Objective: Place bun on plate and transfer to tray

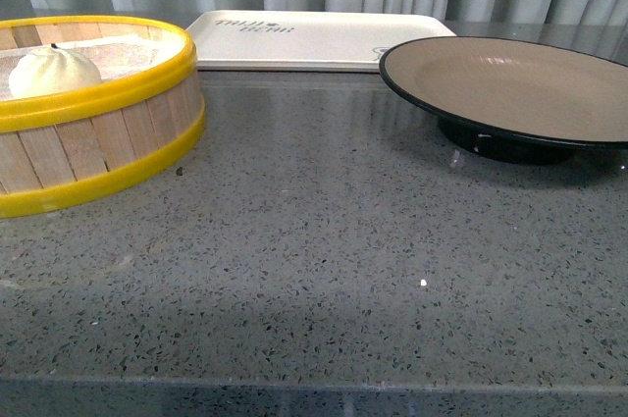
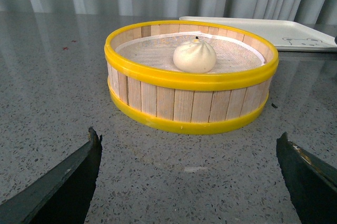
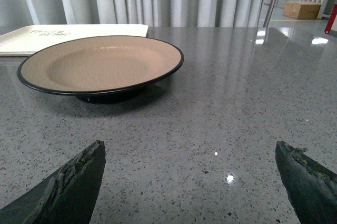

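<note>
The steamer basket (image 1: 98,142) stands at the left of the speckled countertop (image 1: 324,240), and everything else is placed from it. The bun (image 1: 54,72) sits inside the basket on its white liner, near the basket's middle from left to right, upright with its pinched top up. The left gripper (image 2: 188,137) hangs just short of the basket's near wall, jaws spread wide and empty, with the bun straight ahead over the yellow rim.

The bun looks light and soft. It would likely dent or tear under a firm squeeze, and it may cling a little to the liner. I would take it low on its round sides, below the pleats, and close only until it is held.

Behind the basket and to its right lies the tray (image 1: 314,39), flat and bare. Well to the right of the basket, and nearer than the tray, the plate (image 1: 510,83) stands on its black foot with nothing on it. It looks stiff, smooth and much heavier than the bun, so it could slip. Its rim overhangs the foot, which leaves room for one finger under the edge and one above. The right gripper (image 3: 189,145) faces the plate from the side away from the basket, jaws wide apart and empty.
</note>
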`<action>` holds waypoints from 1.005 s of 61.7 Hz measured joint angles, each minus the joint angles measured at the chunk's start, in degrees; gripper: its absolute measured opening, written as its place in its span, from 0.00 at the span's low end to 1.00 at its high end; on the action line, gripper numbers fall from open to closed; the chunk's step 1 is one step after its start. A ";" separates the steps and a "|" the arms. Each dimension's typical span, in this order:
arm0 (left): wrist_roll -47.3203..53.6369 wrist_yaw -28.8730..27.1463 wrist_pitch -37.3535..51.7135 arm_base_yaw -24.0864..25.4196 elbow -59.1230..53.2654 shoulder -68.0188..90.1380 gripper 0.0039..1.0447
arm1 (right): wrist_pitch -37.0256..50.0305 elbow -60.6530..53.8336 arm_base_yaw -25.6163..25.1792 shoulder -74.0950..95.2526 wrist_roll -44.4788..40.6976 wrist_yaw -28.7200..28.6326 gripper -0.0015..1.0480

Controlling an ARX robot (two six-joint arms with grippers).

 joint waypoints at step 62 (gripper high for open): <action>-0.26 0.74 -0.85 0.17 0.26 0.63 0.94 | 0.02 0.00 0.00 0.00 0.00 0.00 0.92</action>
